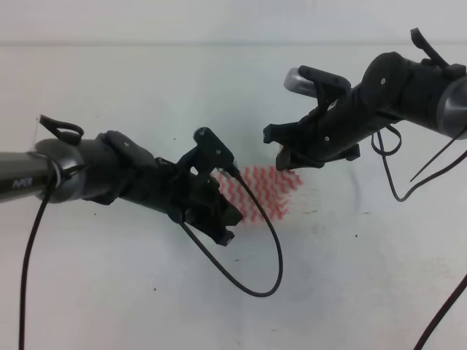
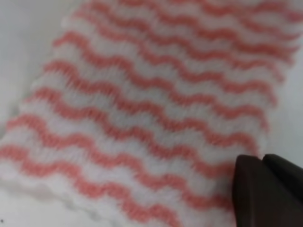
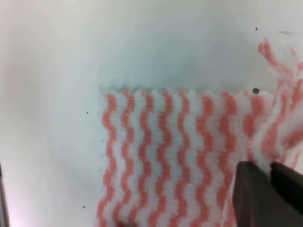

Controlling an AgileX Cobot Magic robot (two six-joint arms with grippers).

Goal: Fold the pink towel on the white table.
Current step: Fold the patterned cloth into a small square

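Towel position: the pink towel (image 1: 264, 191) lies near the middle of the white tabletop (image 1: 350, 277), between the two arms, partly hidden under both claws.
Towel pattern: pink-red and white wavy stripes; a zigzag-cut edge shows in the right wrist view (image 3: 161, 156).
Towel condition: flat over most of its visible area; at the right edge of the right wrist view a portion rises off the surface, bunched and blurred.
Left claw (image 1: 232, 219): positioned over the towel's left edge; a dark fingertip (image 2: 265, 191) sits low at the cloth (image 2: 151, 109). Opening cannot be determined.
Right claw (image 1: 286, 157): positioned over the towel's upper right corner; dark fingers (image 3: 267, 194) are pressed together on the lifted cloth.
Cables: black cables (image 1: 255, 248) loop from both arms above the tabletop.
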